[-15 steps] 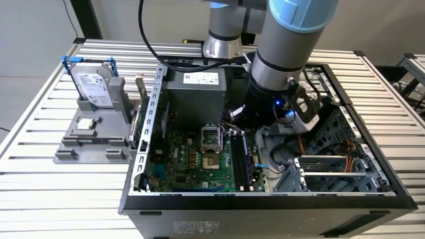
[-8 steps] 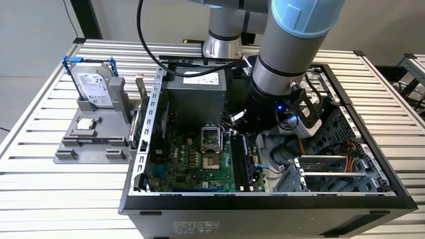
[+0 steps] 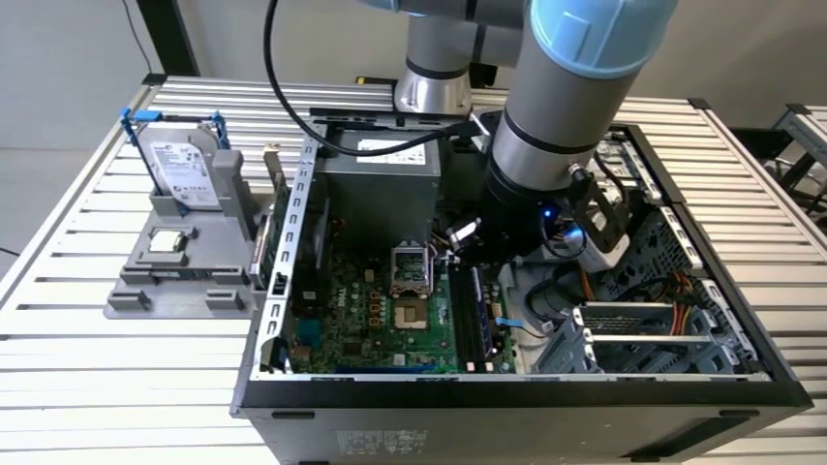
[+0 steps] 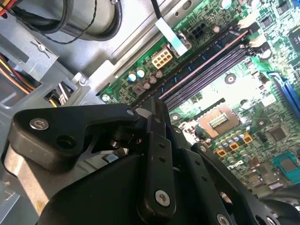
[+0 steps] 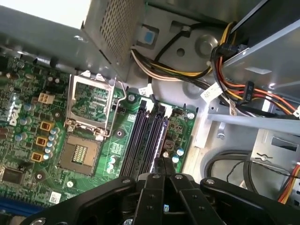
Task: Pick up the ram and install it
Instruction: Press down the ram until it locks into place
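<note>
The slatted table (image 3: pixel 77 320) carries the open case (image 3: pixel 517 417), and my arm (image 3: pixel 568 97) goes down into it from above. The green board (image 3: pixel 349 310) lies flat on the case floor. The ram (image 3: pixel 474 315) stands on its edge in one of the long black slots, on the side of the row near the metal bays. It is a thin, dark stick. In the second wrist view the ram (image 4: pixel 206 61) shows a pale upper edge and a dark greenish face with small chips.

The exterior view shows a grey holder (image 3: pixel 181 281) with a drive (image 3: pixel 181 165) beside the case, on the exterior view's left. The first wrist view shows the empty socket (image 5: pixel 89 110) and the coloured cables (image 5: pixel 243 89).

My gripper (image 5: pixel 161 163) has its two fingers pressed together, with nothing between them. The tips are just over one end of the slots, close to the ram (image 5: pixel 160 133). Whether they touch it I cannot tell.
</note>
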Robot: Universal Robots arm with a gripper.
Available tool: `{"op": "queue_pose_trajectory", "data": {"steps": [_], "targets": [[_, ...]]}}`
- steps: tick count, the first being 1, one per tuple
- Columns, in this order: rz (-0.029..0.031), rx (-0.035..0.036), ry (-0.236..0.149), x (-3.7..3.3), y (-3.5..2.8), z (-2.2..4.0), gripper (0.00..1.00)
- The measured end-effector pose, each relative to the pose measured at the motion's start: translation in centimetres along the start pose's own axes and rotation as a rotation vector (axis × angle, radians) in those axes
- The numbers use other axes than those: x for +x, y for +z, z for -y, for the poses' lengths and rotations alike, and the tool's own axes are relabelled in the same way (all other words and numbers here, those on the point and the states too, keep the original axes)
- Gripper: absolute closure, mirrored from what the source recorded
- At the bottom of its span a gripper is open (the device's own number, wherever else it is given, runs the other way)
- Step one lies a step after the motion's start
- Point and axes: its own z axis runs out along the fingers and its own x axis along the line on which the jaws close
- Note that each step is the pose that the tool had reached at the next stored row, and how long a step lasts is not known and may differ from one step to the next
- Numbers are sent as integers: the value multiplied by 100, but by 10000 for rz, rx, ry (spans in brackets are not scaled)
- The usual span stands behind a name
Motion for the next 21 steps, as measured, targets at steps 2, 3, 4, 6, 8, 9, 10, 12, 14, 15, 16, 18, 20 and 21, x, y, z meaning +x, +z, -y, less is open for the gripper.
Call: {"op": "queue_pose_trajectory", "data": {"steps": [2, 3, 4, 6, 8, 9, 10, 12, 14, 15, 16, 18, 20, 21], "targets": [[-10, -1, -135, 2, 0, 6, 100], [-17, -3, -219, 2, -1, 8, 100], [-24, -5, -318, 3, -1, 8, 100], [-39, -9, -530, 4, -1, 10, 100], [-54, -16, -743, 5, -1, 11, 100], [-64, -18, -871, 5, -1, 11, 100], [-75, -21, -1014, 5, -1, 11, 100], [-94, -30, -1285, 6, -1, 11, 100], [-116, -39, -1593, 6, 0, 12, 100], [-127, -45, -1755, 6, 0, 11, 100], [-138, -50, -1921, 6, 1, 11, 100], [-161, -60, -2243, 6, 1, 11, 100], [-184, -70, -2568, 6, 1, 11, 100], [-193, -74, -2727, 7, 1, 11, 100]]}}
